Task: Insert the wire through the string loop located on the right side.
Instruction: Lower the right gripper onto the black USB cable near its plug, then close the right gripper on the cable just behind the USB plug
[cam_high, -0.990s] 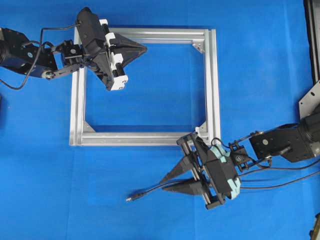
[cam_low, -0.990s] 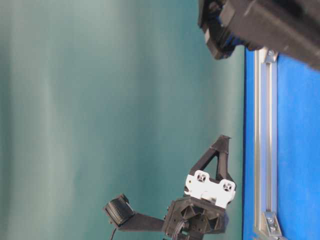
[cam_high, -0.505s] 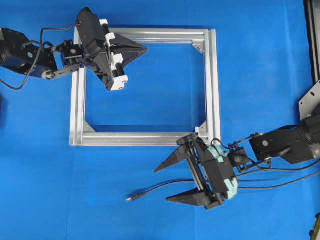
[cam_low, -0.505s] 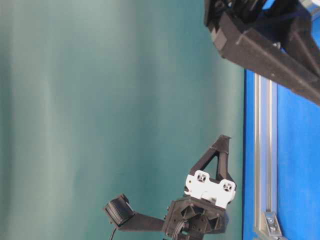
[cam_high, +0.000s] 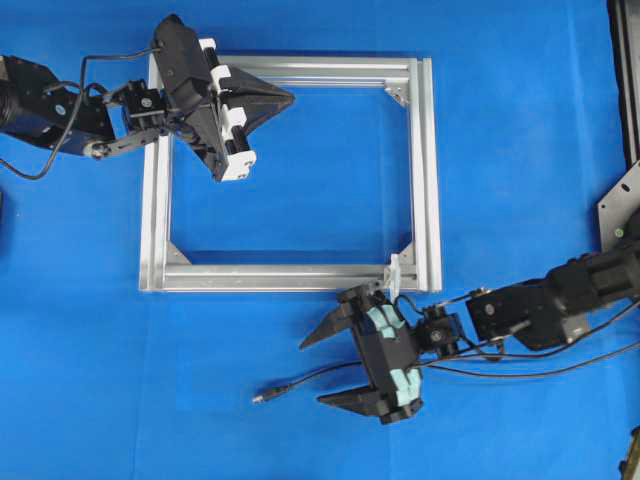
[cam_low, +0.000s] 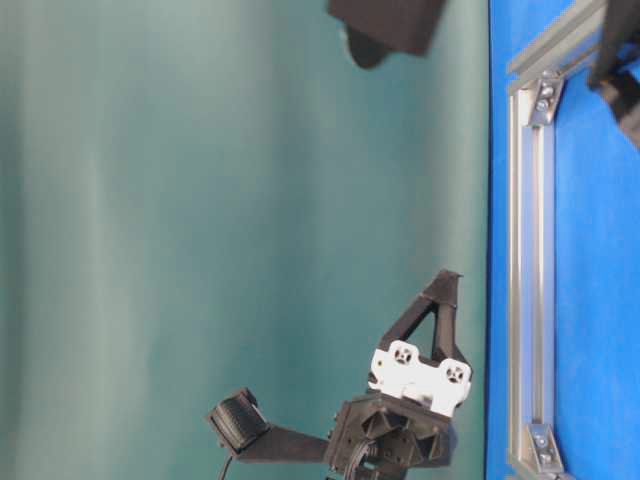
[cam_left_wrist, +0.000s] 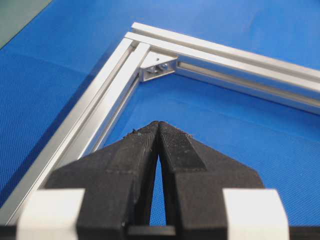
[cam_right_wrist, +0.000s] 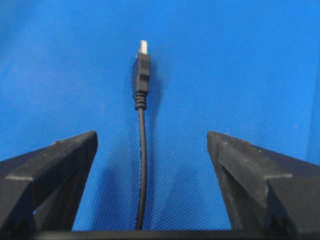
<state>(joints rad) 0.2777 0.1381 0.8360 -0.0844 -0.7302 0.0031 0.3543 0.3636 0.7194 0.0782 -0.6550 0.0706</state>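
The wire lies on the blue mat below the silver frame, its plug pointing left. My right gripper is open and straddles it, fingers apart on both sides without touching. In the right wrist view the wire runs up between the fingers to the silver-tipped plug. The string loop is a small white ring on the frame's lower bar near its right corner, just above the right gripper's body. My left gripper is shut and empty over the frame's top left part.
A corner bracket of the frame lies ahead of the shut left gripper. Black robot cables trail right from the right arm. The table-level view shows the left gripper raised off the frame.
The right gripper's jaws have opened wide and the gripper has moved left along the wire, turning a little. The wire and the left arm have not moved.
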